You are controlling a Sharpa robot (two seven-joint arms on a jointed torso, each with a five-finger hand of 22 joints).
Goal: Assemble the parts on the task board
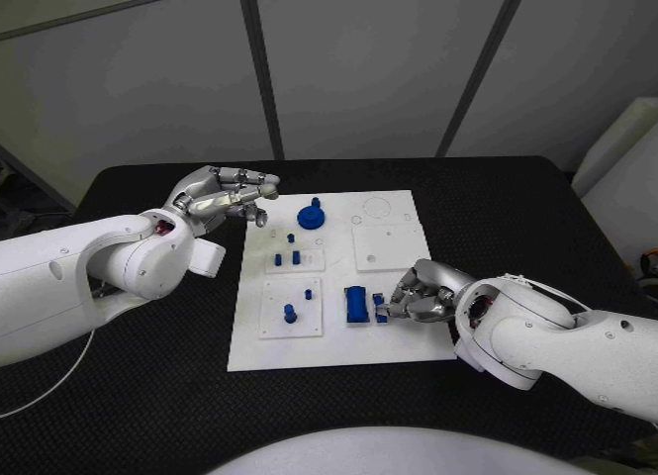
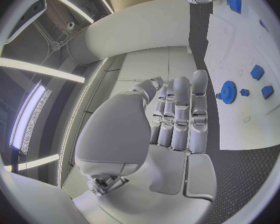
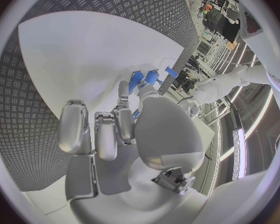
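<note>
The white task board (image 1: 400, 341) lies mid-table. A blue gear (image 1: 312, 215) stands near its far edge, with short blue pegs (image 1: 287, 258) behind a taller peg (image 1: 289, 314). My right hand (image 1: 422, 293) hovers over the board's near right part beside an upright blue block (image 1: 356, 304). Its thumb and a finger pinch a small blue part (image 1: 382, 299), also seen as the blue part (image 3: 135, 114) under the thumb. My left hand (image 1: 222, 198) hovers off the board's far left corner, fingers (image 2: 180, 114) loosely extended, holding nothing. The gear (image 2: 227, 91) lies just past them.
White inset plates (image 1: 387, 247) with recesses sit on both halves of the board. Black table (image 1: 157, 396) surrounds the board, with open room at the front and the far right. A grey wall stands behind the table.
</note>
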